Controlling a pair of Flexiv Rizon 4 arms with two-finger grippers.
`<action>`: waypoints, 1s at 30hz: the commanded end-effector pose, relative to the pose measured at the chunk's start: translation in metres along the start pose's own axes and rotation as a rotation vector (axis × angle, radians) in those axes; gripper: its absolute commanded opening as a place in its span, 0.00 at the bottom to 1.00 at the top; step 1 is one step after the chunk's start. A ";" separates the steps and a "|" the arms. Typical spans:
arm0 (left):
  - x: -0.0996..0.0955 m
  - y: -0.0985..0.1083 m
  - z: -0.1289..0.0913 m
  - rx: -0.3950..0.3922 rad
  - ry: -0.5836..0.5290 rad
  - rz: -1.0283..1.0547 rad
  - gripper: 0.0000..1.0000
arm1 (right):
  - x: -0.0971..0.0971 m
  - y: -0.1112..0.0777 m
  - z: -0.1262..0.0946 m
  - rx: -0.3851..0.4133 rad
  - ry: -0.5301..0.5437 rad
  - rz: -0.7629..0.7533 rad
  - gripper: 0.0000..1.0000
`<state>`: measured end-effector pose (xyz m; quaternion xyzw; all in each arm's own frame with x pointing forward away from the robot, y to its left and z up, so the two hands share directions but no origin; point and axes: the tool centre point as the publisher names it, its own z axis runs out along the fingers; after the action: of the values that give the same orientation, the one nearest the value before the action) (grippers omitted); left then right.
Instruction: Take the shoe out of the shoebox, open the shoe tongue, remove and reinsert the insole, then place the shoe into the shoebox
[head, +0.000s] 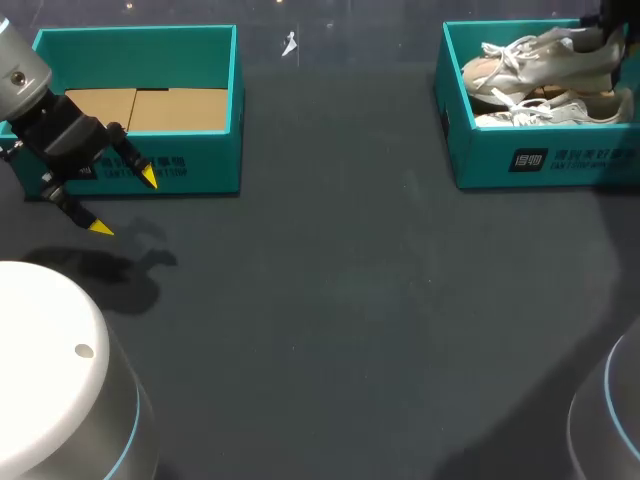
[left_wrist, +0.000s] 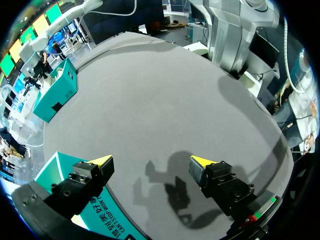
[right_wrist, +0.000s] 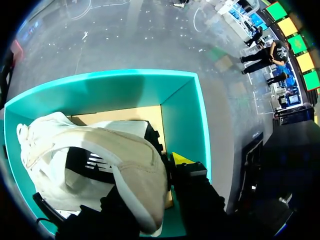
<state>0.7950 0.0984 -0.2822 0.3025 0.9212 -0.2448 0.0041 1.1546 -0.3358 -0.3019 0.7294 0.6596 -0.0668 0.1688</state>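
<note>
The shoe lies across the top of the teal shoebox at the table's far right. It is pale beige and white, tilted, and its upper side stands above the rim. In the right wrist view the shoe fills most of the space ahead of the gripper and hides much of the shoebox, leaving only two inner walls and a strip of tan floor in view.

Under it a second shoe, white and laced, lies on its side against the front wall, partly covered by the first.

The right gripper is cut off at the head view's corner, showing only as a dark body over the shoe's end. From the wrist, one yellow fingertip presses the shoe's outer side. The other finger is hidden, seemingly down inside the shoe's dark opening, so the grip looks closed on the shoe's wall.

Well apart, at the table's far left, stands a second teal box with a bare cardboard floor. The left gripper hangs just in front of it with its fingers spread wide and nothing between them. In its own wrist view the left gripper is above the grey table, with one finger over that box's corner. Its shadow falls on the cloth below.

A small white scrap lies on the floor beyond the table's far edge, too small to make out.
</note>
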 end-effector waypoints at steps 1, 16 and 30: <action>0.001 0.000 -0.001 -0.002 0.000 0.001 1.00 | 0.001 0.008 0.009 0.013 0.003 -0.004 0.00; 0.001 0.000 -0.001 -0.002 0.000 0.001 1.00 | 0.006 0.018 0.027 0.033 0.019 -0.028 0.00; 0.001 0.000 -0.001 -0.002 0.000 0.001 1.00 | 0.015 0.013 0.048 0.089 0.049 -0.051 0.00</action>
<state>0.7950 0.0984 -0.2822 0.3025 0.9212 -0.2448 0.0041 1.1672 -0.3378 -0.3462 0.7197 0.6783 -0.0782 0.1261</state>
